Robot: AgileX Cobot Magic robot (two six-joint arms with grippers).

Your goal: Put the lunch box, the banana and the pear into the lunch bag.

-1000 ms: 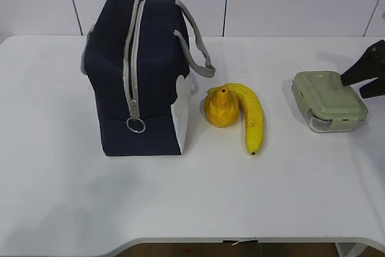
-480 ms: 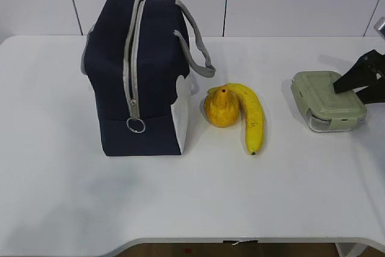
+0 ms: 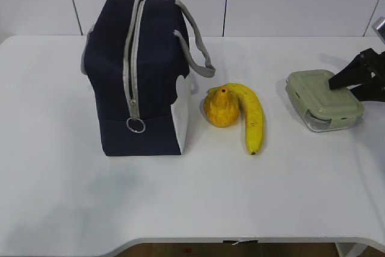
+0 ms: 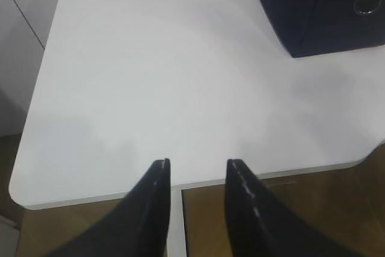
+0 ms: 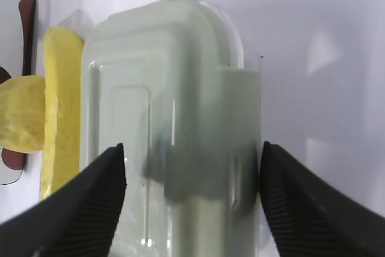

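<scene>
Nothing is packed yet; the lunch bag (image 3: 139, 76) stands zipped, the pear (image 3: 221, 108) and banana (image 3: 252, 118) lie beside it; the right gripper (image 5: 191, 176) straddles the lunch box (image 3: 323, 99) at the table's right, fingers spread, not yet clamped; the left gripper (image 4: 197, 176) hangs part-open, empty.

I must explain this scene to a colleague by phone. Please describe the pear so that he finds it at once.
Start at the tall navy lunch bag standing on the white table. Just to its right, two yellow fruits touch each other. The pear is the squat, bumpy, orange-yellow one nearer the bag, with a stem nub, unlike the long curved banana.
</scene>
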